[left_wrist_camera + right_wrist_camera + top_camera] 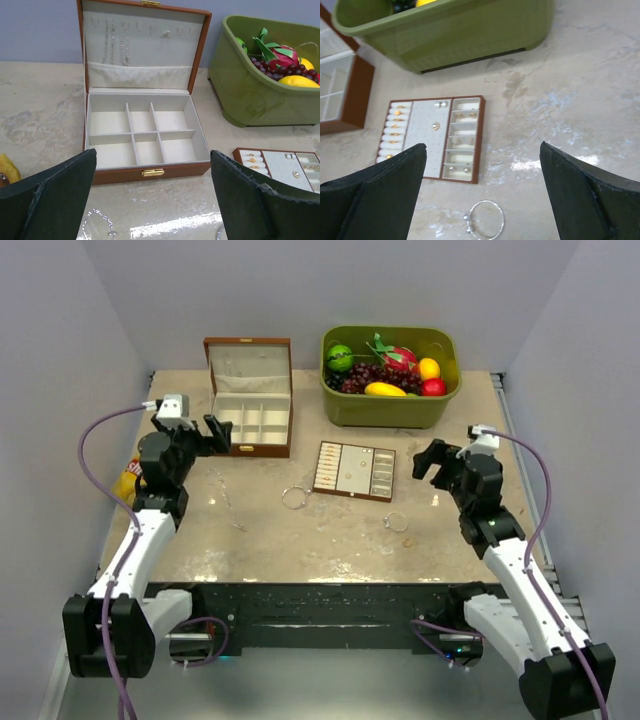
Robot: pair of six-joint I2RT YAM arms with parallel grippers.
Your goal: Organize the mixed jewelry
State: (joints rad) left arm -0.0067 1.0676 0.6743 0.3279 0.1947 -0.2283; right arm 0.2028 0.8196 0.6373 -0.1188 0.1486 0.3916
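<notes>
Jewelry lies mid-table: one hoop (295,498) just beside the tray's (352,496) near-left corner, a second hoop (469,229) near its near-right corner, and a beaded strand (93,214) further left, all on the bare table (300,550). Small gold and silver pieces (435,126) sit on the tray itself. Behind and left of it stands the box (250,410), lid up, its cream compartments showing, thin chains (117,45) hanging inside the lid. A green bin (390,405) of fruit stands right of the box. The left gripper (152,162) hovers facing the box, fingers spread wide, holding nothing. The right gripper (482,147) hovers right of the tray near the second hoop, likewise spread and empty.
</notes>
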